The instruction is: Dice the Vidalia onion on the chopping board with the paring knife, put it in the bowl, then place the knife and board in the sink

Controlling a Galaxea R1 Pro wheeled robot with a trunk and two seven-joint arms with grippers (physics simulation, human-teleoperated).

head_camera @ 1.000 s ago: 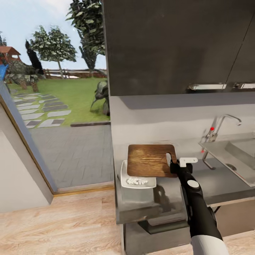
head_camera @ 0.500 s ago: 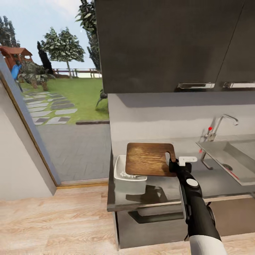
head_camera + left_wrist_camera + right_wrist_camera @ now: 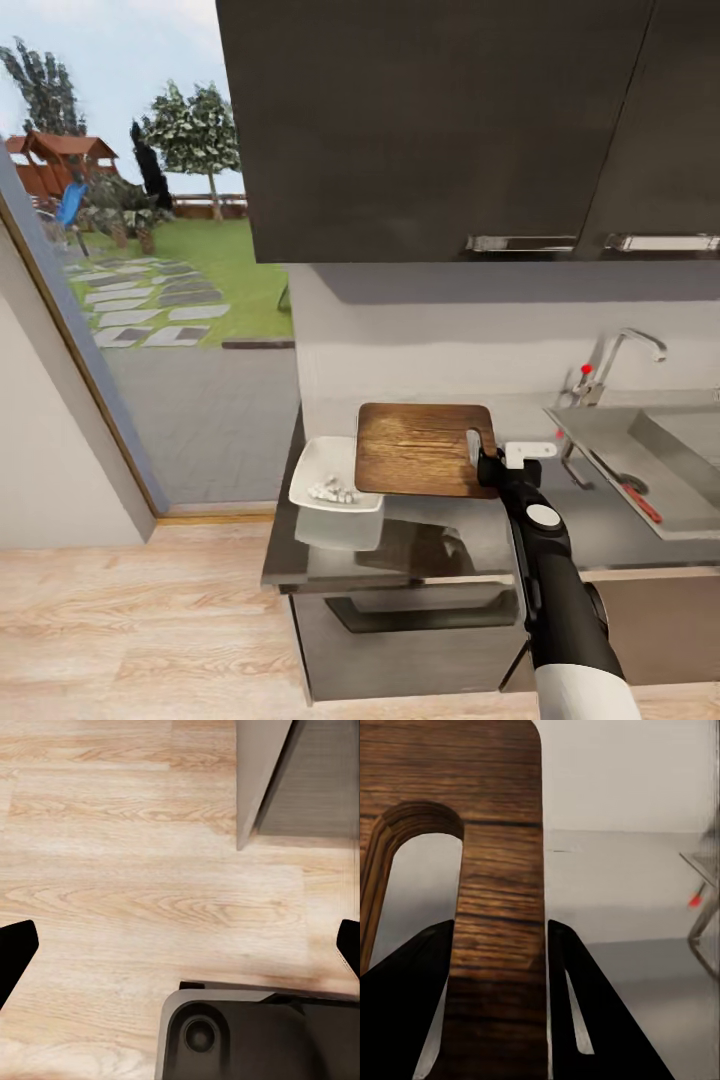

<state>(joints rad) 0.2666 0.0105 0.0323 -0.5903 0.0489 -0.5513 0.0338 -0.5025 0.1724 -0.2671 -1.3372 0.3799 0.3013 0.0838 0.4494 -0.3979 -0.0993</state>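
My right gripper (image 3: 487,466) is shut on the handle end of the dark brown chopping board (image 3: 424,448), holding it level above the grey countertop (image 3: 450,545). In the right wrist view its fingers (image 3: 412,997) clamp the board's strip (image 3: 499,907) beside the handle hole. The white bowl (image 3: 322,465) sits left of the board, partly under its edge, with pale diced Vidalia onion bits (image 3: 330,491) inside. The red-handled paring knife (image 3: 638,502) lies in the sink (image 3: 690,440). My left gripper (image 3: 184,937) hangs open over the wood floor.
An angular chrome tap (image 3: 618,358) with a red knob (image 3: 585,369) stands behind the sink. Dark wall cabinets (image 3: 440,120) hang overhead. A glass door (image 3: 150,300) to the garden lies left of the counter's end. The robot's base (image 3: 247,1035) is below the left gripper.
The camera has shifted, so the whole picture moved. Relative to the bowl, the held board now sits further right, uncovering most of it. The knife in the sink has come into view.
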